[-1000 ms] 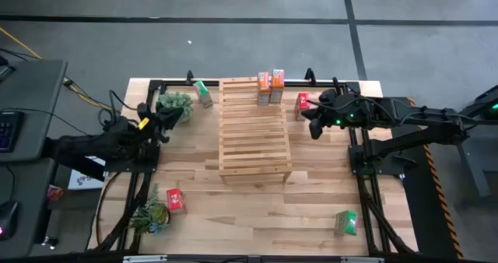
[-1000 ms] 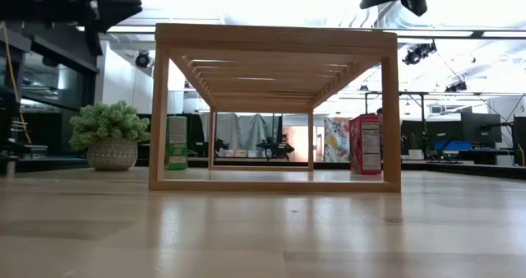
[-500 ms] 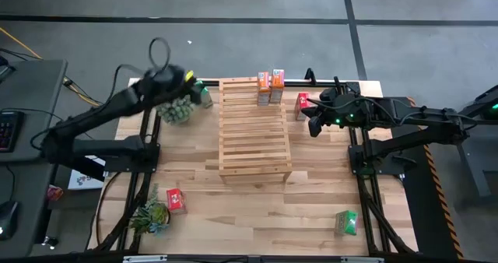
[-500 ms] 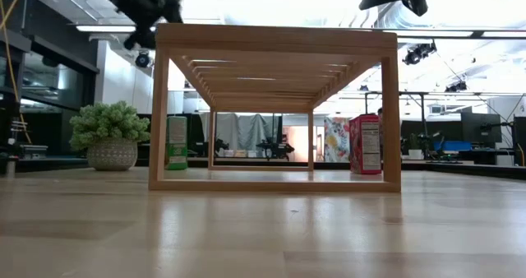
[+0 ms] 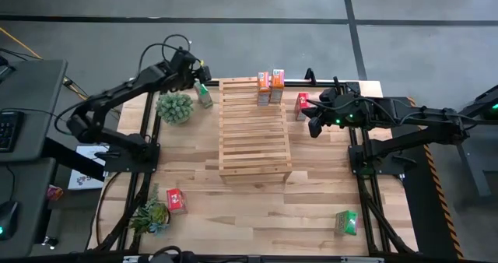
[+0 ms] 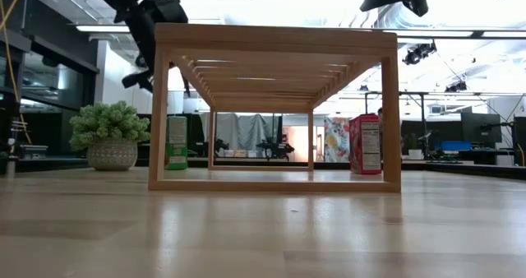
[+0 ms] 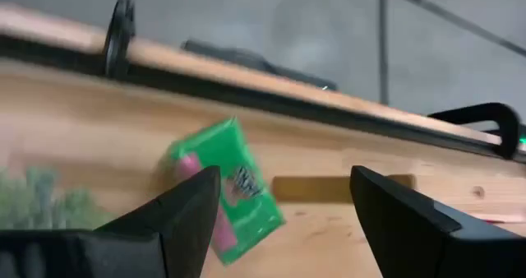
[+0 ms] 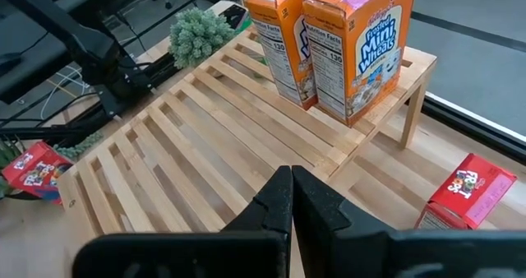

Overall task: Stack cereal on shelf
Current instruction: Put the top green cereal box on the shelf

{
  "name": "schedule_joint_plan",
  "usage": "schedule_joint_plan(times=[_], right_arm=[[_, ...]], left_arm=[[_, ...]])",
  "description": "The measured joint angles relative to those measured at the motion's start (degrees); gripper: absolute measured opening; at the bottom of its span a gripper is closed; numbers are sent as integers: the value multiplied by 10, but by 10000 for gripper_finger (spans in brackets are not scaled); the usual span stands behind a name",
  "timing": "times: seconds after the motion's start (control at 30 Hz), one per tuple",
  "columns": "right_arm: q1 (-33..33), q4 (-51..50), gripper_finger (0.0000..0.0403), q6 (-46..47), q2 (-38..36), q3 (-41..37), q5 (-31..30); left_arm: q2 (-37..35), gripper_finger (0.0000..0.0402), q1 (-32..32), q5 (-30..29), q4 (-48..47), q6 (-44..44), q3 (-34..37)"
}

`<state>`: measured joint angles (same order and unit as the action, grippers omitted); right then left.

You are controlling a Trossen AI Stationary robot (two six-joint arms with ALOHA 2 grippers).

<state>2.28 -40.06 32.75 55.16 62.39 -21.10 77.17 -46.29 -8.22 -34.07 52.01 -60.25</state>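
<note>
Left gripper (image 5: 196, 71) spread wide above green cereal box (image 5: 204, 95) beside shelf (image 5: 254, 127), right gripper (image 5: 313, 117) closed empty near red box (image 5: 302, 103), two orange boxes (image 5: 271, 82) atop shelf's far end.

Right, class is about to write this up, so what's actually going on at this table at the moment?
A two-armed robot is stacking cereal boxes on the wooden shelf. Two orange boxes already stand at its far end. The left pincer, fingers open, hovers over a green box on the table beside the shelf, not yet gripping it. The right pincer is shut, empty, waiting near a red box. Another red box and another green box sit on the near side of the table.
</note>
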Motion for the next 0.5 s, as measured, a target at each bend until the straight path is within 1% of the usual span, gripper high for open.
schedule_joint_plan(times=[0.27,0.4,0.5], right_arm=[[0,0,1,-8,0,0,-4],[0,0,1,-8,0,0,-4],[0,0,1,-8,0,0,-5]], left_arm=[[26,262,30,-59,-12,64,0],[26,262,31,-76,-45,76,0],[26,262,31,-78,-74,84,0]])
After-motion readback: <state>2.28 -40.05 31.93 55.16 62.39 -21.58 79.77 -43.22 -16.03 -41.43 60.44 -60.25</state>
